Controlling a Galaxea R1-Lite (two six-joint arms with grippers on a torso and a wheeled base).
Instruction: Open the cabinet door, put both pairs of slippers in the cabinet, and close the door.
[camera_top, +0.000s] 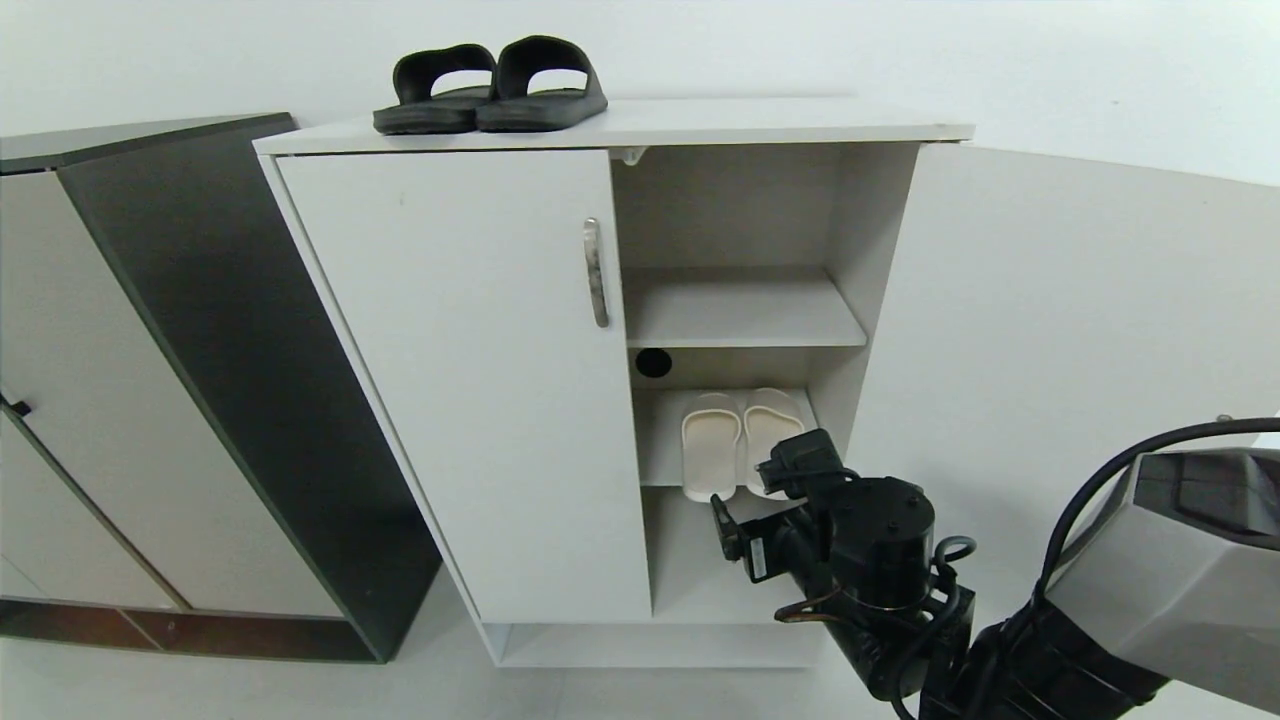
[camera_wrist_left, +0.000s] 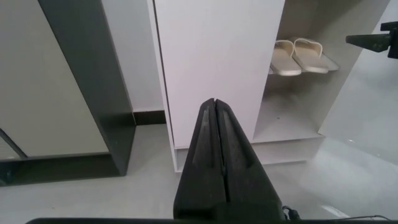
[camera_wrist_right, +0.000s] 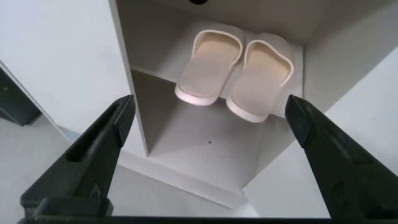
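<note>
A pair of black slippers (camera_top: 490, 90) sits on top of the white cabinet (camera_top: 700, 122). Its right door (camera_top: 1050, 320) is swung wide open; the left door (camera_top: 470, 380) is closed. A pair of cream slippers (camera_top: 740, 440) (camera_wrist_right: 233, 68) (camera_wrist_left: 305, 56) lies side by side on the second shelf down. My right gripper (camera_top: 765, 495) (camera_wrist_right: 209, 109) is open just in front of that shelf, nothing between its fingers. My left gripper (camera_wrist_left: 214, 109) is shut, low down, facing the closed left door.
A grey-and-white cabinet (camera_top: 200, 350) stands close against the white one's left side. An upper shelf (camera_top: 740, 310) lies above the cream slippers and a bottom compartment (camera_top: 700, 570) below them. The metal handle (camera_top: 595, 272) runs along the closed door's edge. Pale floor (camera_wrist_left: 93, 193) lies in front.
</note>
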